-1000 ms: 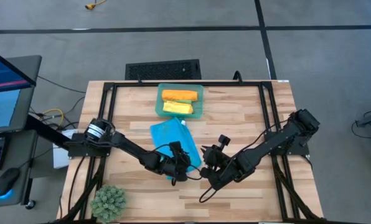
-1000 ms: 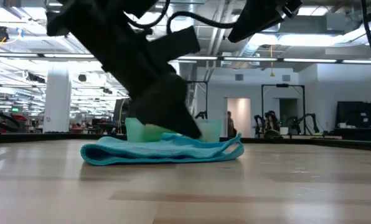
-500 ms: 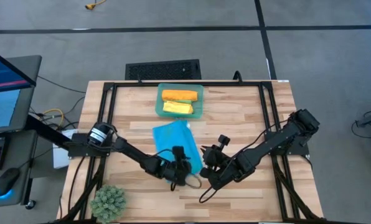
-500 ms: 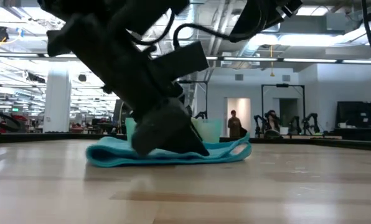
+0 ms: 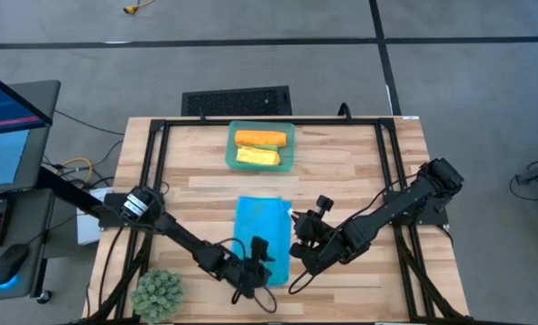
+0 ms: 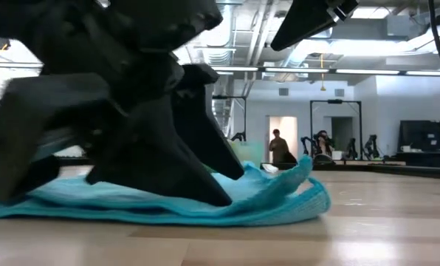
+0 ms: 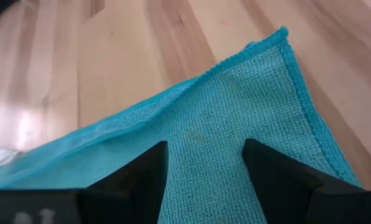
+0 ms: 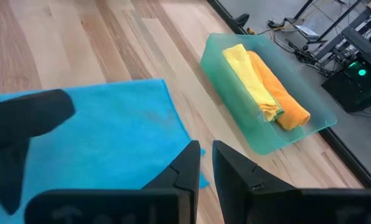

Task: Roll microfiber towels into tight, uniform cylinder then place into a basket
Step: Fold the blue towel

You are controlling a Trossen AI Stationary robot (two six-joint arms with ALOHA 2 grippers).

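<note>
The blue towel (image 5: 262, 236) lies spread flat on the table (image 5: 359, 167), a little way from the basket (image 5: 289, 161), with one corner curling up in the low view. It looks laid out square so that it can be rolled from the near edge.

The left gripper (image 5: 253, 269) sits low over that near edge, its fingers (image 7: 139, 177) about half open with cloth showing between them, gripping nothing; it seems placed to pin or catch the hem for the first turn. The right gripper (image 5: 302, 255) hangs just beside the towel's right edge, fingers (image 8: 188, 165) nearly together and empty, probably waiting to help.

In the basket, an orange roll (image 5: 259, 138) and a yellow roll (image 5: 256, 156) lie side by side, packed parallel so more will fit.
</note>
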